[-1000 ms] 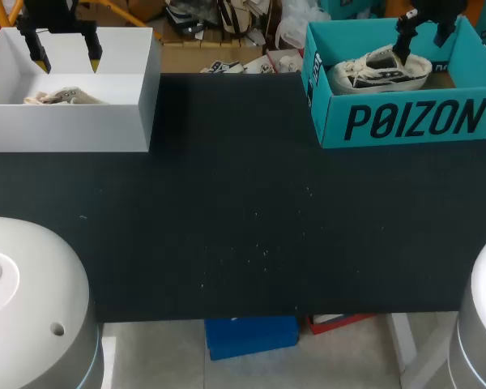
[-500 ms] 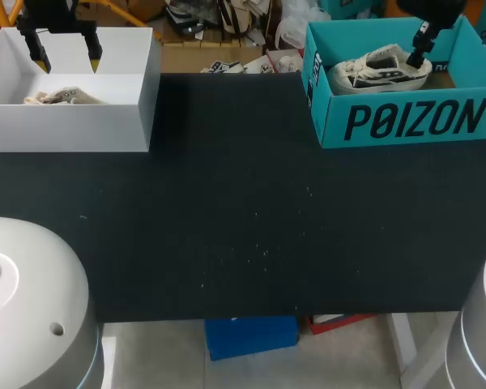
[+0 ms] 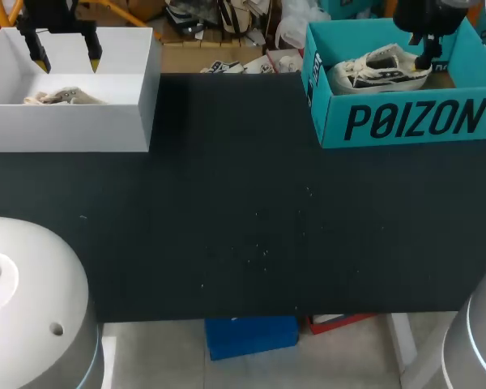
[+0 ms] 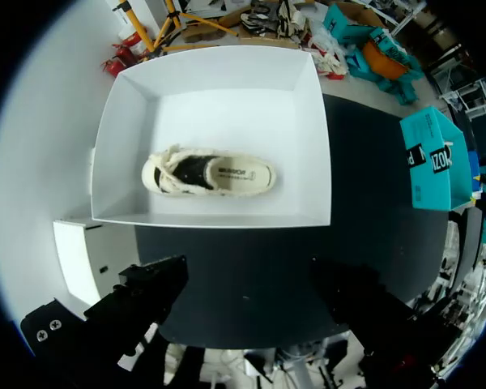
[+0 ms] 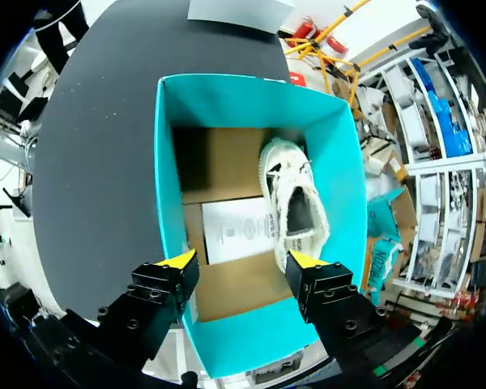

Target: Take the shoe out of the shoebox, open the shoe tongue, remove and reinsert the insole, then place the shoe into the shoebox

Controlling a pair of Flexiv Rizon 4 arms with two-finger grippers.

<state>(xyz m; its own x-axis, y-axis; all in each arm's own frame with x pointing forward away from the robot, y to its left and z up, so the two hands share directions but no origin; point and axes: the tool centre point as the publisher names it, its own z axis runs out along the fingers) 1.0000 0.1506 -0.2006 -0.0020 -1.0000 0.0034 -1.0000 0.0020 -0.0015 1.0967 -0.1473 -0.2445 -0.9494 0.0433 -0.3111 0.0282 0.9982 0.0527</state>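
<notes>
The black table [image 3: 243, 203] carries a white box [image 3: 65, 126] and teal shoebox [image 3: 405, 121].

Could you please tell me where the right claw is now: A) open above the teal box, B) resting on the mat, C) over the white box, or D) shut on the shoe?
A: the right claw hangs open above the teal box, clear of the shoe inside.

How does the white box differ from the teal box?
The white box is plain and sits left on the table; the teal box carries large dark print and sits right. The teal box's floor is brown, the white box's white. Each holds one pale shoe.
</notes>
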